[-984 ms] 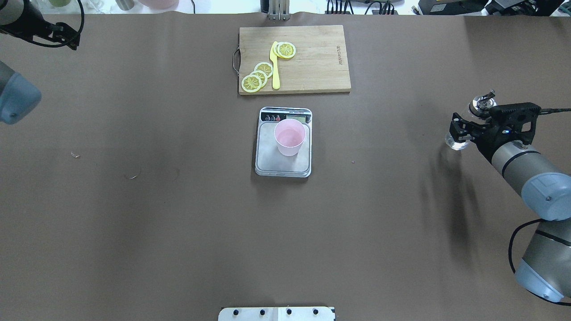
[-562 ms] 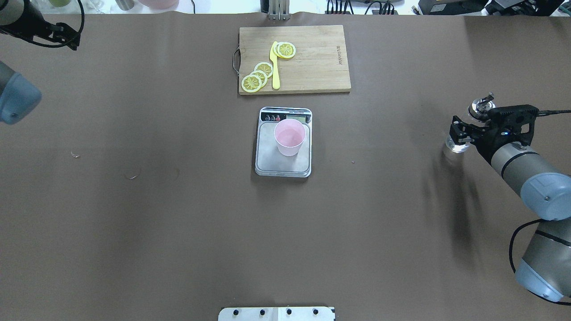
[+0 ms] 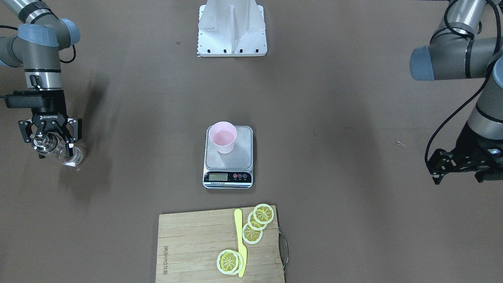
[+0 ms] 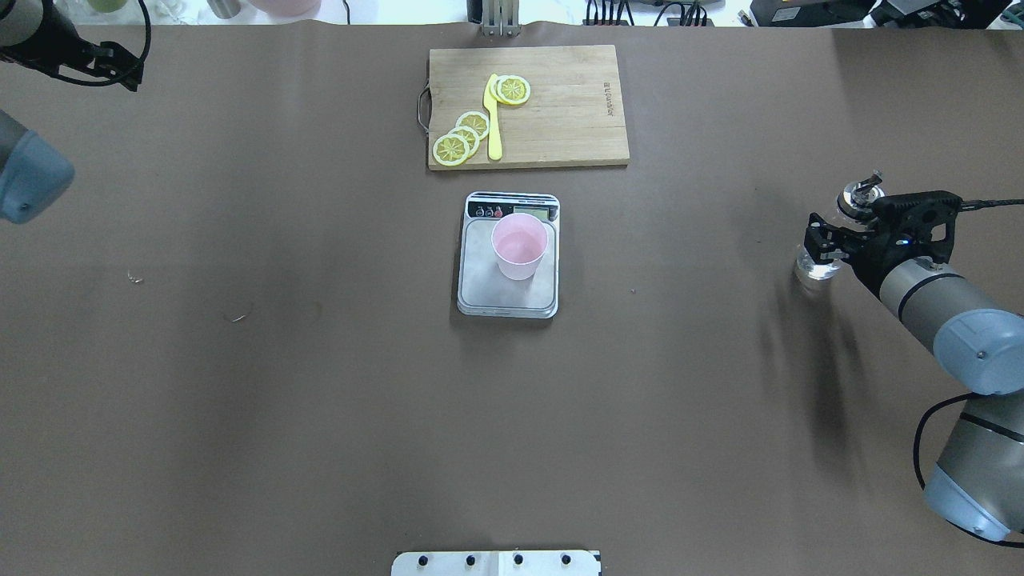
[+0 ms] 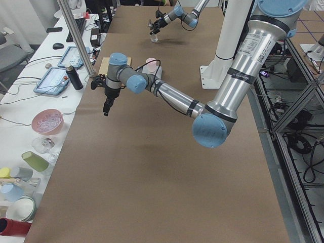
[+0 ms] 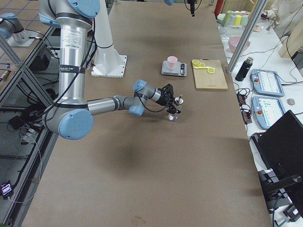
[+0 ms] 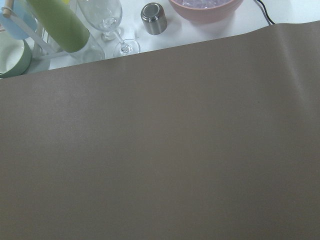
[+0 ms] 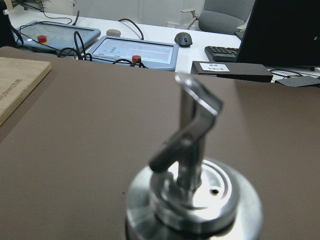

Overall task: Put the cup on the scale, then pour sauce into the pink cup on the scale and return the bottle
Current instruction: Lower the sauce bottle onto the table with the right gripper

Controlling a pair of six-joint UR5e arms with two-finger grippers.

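The pink cup (image 4: 520, 244) stands upright on the scale (image 4: 496, 294) at the table's middle; it also shows in the front view (image 3: 223, 137), on the grey platform (image 3: 240, 156). My right gripper (image 4: 828, 240) is shut on the clear glass bottle (image 4: 814, 264) far out on the table's right side. The bottle (image 3: 67, 156) is tilted, with its base at or just above the table. Its metal spout cap (image 8: 192, 150) fills the right wrist view. My left gripper (image 3: 452, 173) hangs open and empty over the table's far left side.
A wooden cutting board (image 4: 568, 112) with lemon slices (image 4: 462, 138) and a yellow knife (image 4: 493, 120) lies beyond the scale. The robot's base plate (image 3: 232, 31) is at the near edge. Glasses and bowls (image 7: 200, 5) stand past the table's far edge, at the left.
My right gripper has moved down a little with the bottle, bringing its base closer to the table. The cup, the scale and the left arm have not moved.
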